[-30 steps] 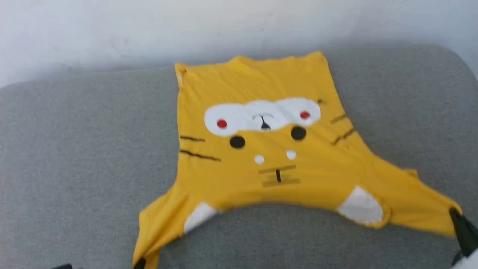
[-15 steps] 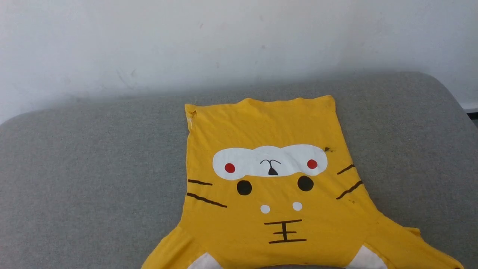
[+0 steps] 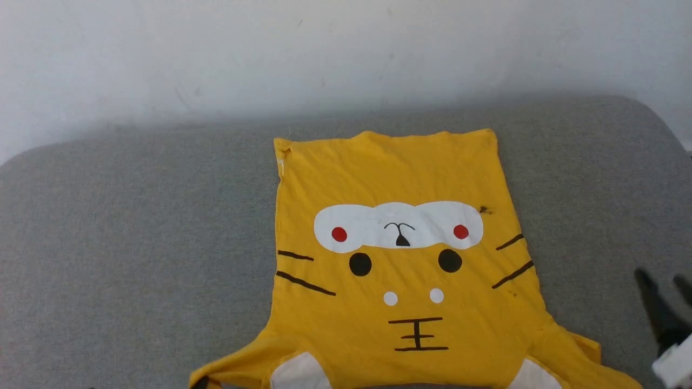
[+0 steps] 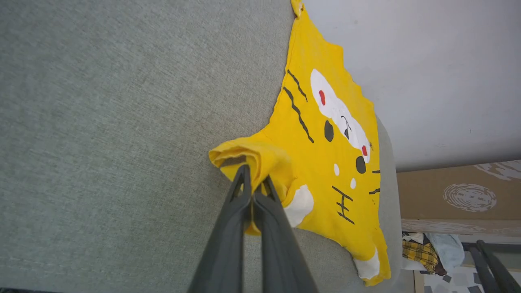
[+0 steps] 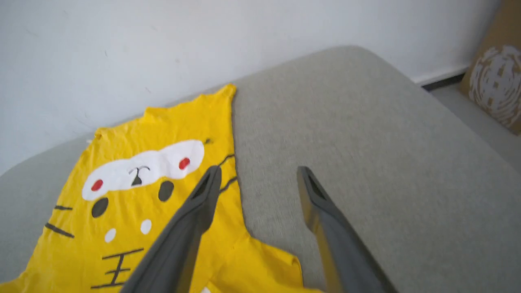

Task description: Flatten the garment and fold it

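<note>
**K:** Right claw (image 3: 660,278) has let go since a second ago. It was pinching the tip of the right sleeve (image 3: 573,356); now its fingers stand spread, clear of the cloth, over bare grey cushion (image 3: 135,243). The head camera also tilted up, so the shift of the whole picture is not the shirt's doing.

**R:** Where does the garment sit?

**K:** Garment (image 3: 400,270) lies print side up on the cushion, hem toward the white wall (image 3: 324,54) and sleeves toward the robot. The body panel is smooth, with only faint creases near the hem.

**R:** Left side?

**K:** Left claw (image 4: 255,177) is pressed together on the left sleeve (image 4: 244,150). The cloth there is bunched and rolled over the fingertips, lifted a little off the cushion.

**R:** Why one side held and one free?

**K:** My reading is that the pinch anchors the shirt so it cannot creep while the other arm pulls away. The freed sleeve has settled nearly flat, which suggests the spreading step is done on that side.

**R:** Flattening finished, then?

**K:** Not quite. The left sleeve is rumpled while gripped and wants laying out before any fold. The collar edge is cut off at the bottom of the head view, so it is probably flat but unconfirmed. One risk is that letting go carelessly leaves that roll in the sleeve.
</note>
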